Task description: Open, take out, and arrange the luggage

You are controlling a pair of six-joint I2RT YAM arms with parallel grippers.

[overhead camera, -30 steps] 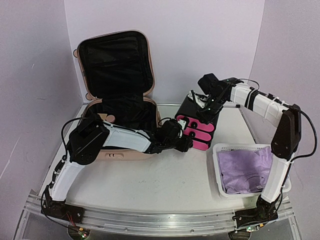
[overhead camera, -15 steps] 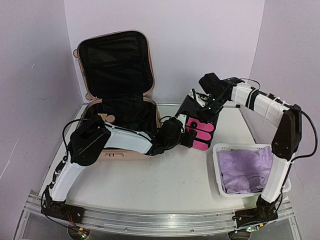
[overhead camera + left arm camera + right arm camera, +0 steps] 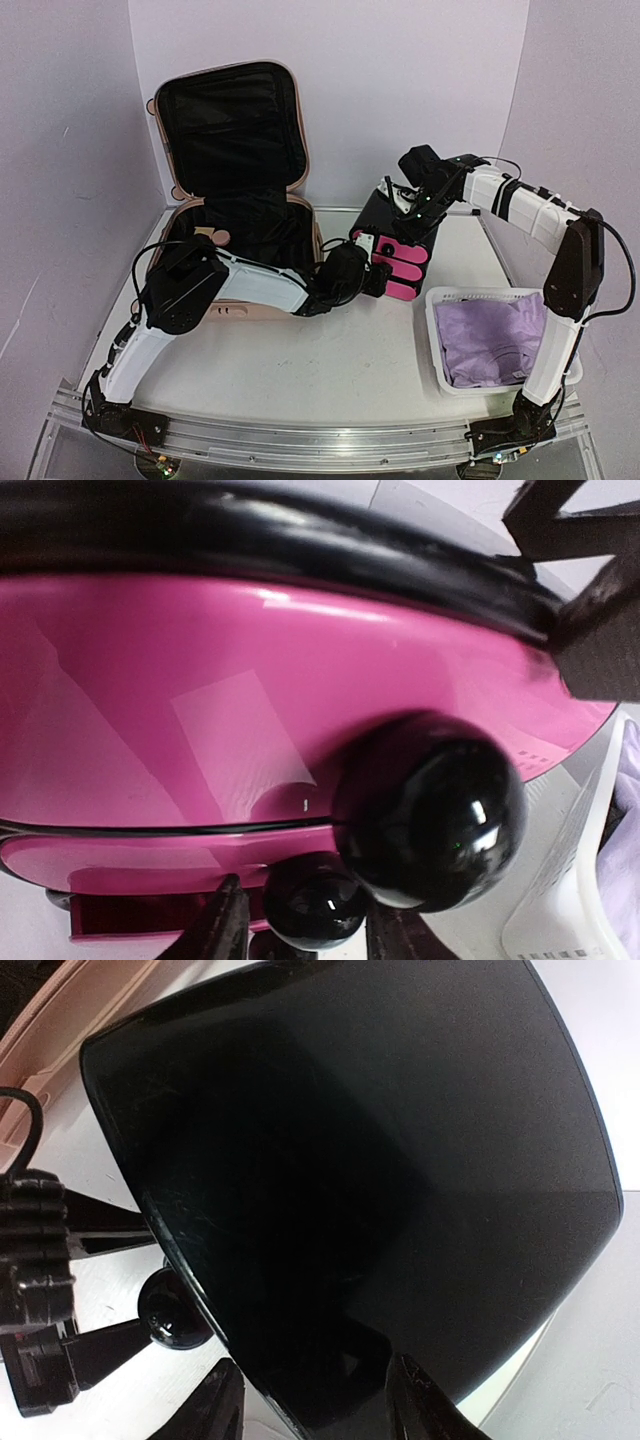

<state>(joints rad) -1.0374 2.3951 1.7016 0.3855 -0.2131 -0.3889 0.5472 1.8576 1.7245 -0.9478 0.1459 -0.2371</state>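
The luggage stands open at the back left, pale pink, its black-lined lid upright. To its right is a black-and-pink drawer box. My left gripper is at the box's pink drawer fronts. In the left wrist view its open fingers flank a small black knob, the right finger touching it and a thin gap showing at the left. A bigger knob is just above. My right gripper is shut on the box's black top, a finger on each side of its edge.
A white basket with purple cloth sits at the front right, close to the drawer box. The suitcase's pink shell lies just left of the box. Walls close off the back and both sides.
My left gripper has risen slightly at the drawer fronts, and its fingers have narrowed around the small knob. The right gripper and the box have hardly moved.
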